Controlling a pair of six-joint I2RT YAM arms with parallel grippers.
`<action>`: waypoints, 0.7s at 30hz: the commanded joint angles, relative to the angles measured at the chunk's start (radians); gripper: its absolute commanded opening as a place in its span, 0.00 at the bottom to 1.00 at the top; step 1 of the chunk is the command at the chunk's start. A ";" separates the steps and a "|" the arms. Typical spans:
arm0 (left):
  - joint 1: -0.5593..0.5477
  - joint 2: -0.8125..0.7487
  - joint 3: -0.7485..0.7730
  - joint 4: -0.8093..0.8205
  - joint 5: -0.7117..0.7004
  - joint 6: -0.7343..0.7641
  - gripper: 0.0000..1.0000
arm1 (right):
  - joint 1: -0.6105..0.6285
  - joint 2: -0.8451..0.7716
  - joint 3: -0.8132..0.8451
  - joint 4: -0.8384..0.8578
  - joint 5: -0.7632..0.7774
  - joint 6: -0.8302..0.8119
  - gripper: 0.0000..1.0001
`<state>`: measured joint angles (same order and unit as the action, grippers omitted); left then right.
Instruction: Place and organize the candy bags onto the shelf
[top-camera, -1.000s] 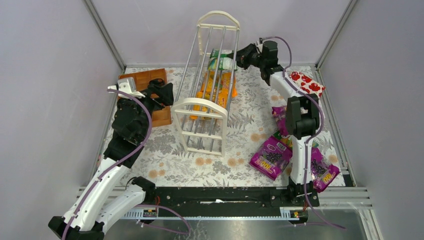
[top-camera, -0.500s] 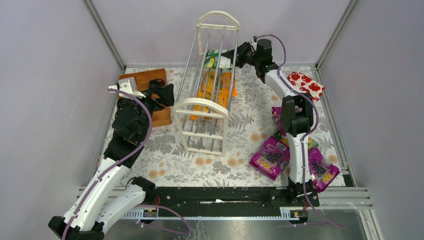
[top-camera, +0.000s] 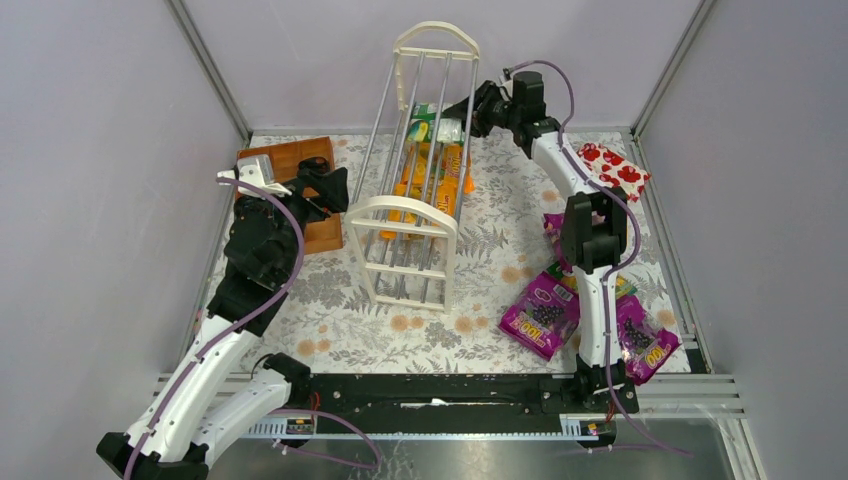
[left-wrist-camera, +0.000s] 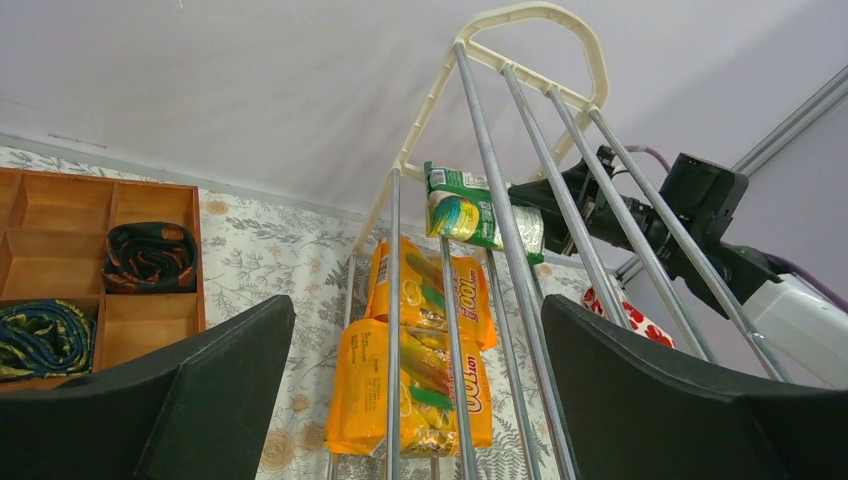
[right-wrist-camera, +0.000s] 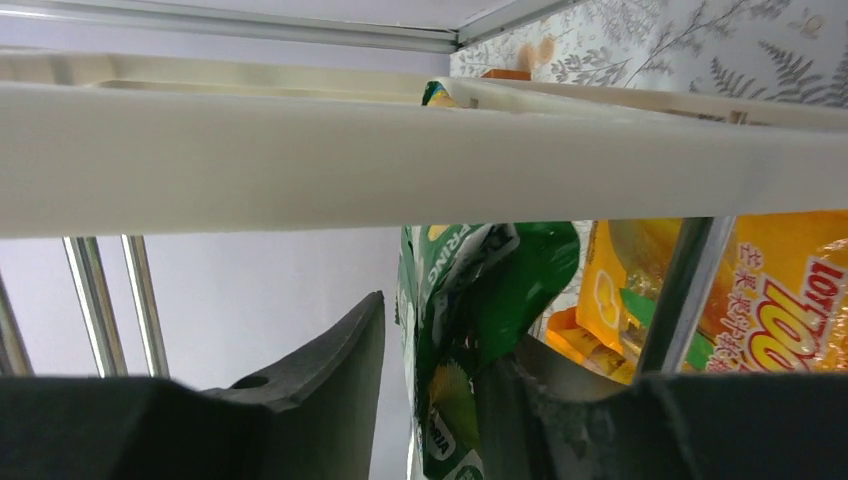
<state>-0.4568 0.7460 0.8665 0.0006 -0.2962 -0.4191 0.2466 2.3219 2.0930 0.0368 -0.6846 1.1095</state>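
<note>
The shelf (top-camera: 400, 205) stands mid-table, its rods running away from me. Two orange-yellow candy bags (top-camera: 440, 175) lie on a lower tier and also show in the left wrist view (left-wrist-camera: 420, 370). My right gripper (top-camera: 465, 112) is at the shelf's far end, letting go of a green candy bag (top-camera: 435, 125) among the upper rods. In the right wrist view the green bag (right-wrist-camera: 470, 300) sits between my fingers under the cream frame (right-wrist-camera: 400, 150). My left gripper (top-camera: 325, 190) is open and empty, left of the shelf and facing it. Three purple candy bags (top-camera: 545, 315) lie at the right.
A brown wooden compartment tray (top-camera: 290, 160) holding dark rolled items sits behind my left gripper. A white packet with red shapes (top-camera: 612, 165) lies at the far right. Purple bags (top-camera: 645, 345) lie around the right arm's base. Grey walls close in on three sides.
My right gripper has hardly moved and has begun to let go of the green bag among the shelf's upper rods. The left arm has not moved.
</note>
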 joint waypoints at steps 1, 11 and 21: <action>-0.003 -0.006 0.012 0.002 0.030 0.005 0.99 | -0.017 -0.031 0.093 -0.156 0.059 -0.154 0.46; -0.002 -0.005 0.012 0.004 0.033 0.005 0.99 | -0.062 -0.083 0.170 -0.374 0.188 -0.339 0.61; -0.003 -0.018 0.015 0.002 0.034 0.004 0.99 | -0.088 -0.518 -0.264 -0.573 0.467 -0.713 0.81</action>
<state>-0.4568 0.7448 0.8665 -0.0017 -0.2913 -0.4194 0.1604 2.0991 2.0621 -0.4671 -0.3515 0.5838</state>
